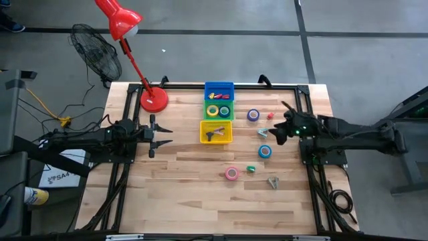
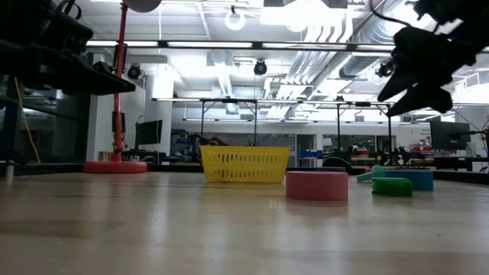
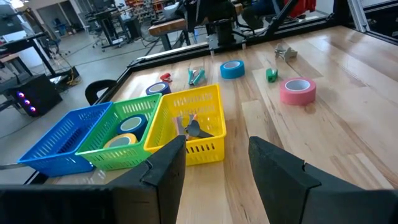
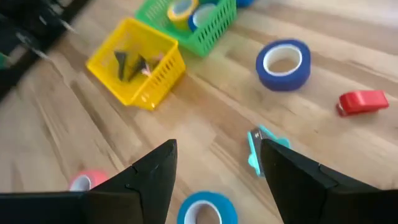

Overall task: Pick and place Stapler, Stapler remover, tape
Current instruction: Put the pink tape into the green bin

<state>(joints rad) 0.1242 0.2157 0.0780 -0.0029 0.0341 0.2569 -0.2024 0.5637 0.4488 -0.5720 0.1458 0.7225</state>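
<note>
Right gripper (image 1: 275, 133) held spread and empty above the scattered pieces.
A teal stapler remover (image 4: 256, 151) lies between its fingers only in its wrist view; the dark blue tape (image 1: 253, 115) sits at 1 o'clock, the left gripper (image 1: 162, 136) waits open.

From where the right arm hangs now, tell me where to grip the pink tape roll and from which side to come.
Come straight down from above on the pink tape roll. It lies flat on the wooden table with its open centre facing up, so one finger can probably go inside the hole and one outside, pinching the wall. The small green piece sits close on one side; grip the wall opposite it. The right tool is open.
</note>
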